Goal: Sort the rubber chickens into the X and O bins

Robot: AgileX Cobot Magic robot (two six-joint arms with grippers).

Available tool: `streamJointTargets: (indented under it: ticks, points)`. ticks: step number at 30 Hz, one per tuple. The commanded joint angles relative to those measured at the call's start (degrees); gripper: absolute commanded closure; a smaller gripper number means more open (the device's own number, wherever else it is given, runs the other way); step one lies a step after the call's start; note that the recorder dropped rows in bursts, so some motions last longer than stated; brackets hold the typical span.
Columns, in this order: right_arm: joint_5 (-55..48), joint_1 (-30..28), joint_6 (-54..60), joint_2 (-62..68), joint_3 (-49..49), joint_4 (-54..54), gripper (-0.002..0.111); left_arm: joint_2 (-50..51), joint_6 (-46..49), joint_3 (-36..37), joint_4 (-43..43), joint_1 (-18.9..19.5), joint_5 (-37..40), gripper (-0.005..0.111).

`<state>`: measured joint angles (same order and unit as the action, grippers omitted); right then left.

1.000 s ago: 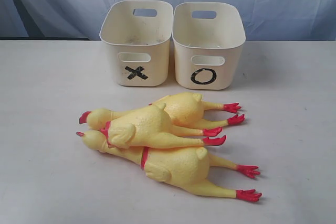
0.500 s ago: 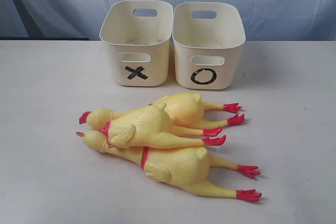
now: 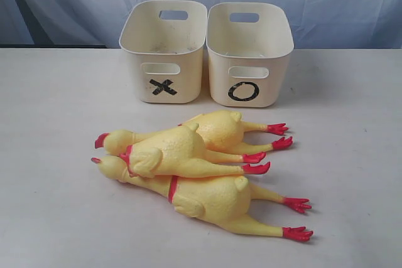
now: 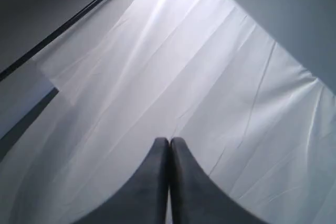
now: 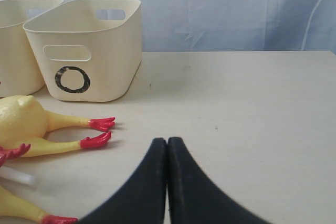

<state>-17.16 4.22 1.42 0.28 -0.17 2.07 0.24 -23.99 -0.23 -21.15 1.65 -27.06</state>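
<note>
Unchanged from a second ago: rubber chickens heaped before X bin and O bin, left gripper and right gripper pinched together, sorting unstarted.

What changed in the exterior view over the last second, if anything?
Nothing visibly changed. The rubber chickens lie in the same pile on the table in front of the X bin and the O bin, and no gripper has entered that view.

Glossy rubbery chickens — smooth cream plastic bins — on a matt table.
</note>
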Motion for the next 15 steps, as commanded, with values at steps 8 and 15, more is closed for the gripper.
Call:
streamJointTargets:
  ticks: [8, 15]
  points:
    - [0.49, -0.20, 0.04, -0.28, 0.17, 0.01, 0.108, 4.14, -34.29, -13.74, 57.32, -0.03, 13.71, 0.106]
    - [0.49, -0.20, 0.04, -0.28, 0.17, 0.01, 0.108, 17.35, -50.29, -21.86, 79.08, -0.01, 9.45, 0.106]
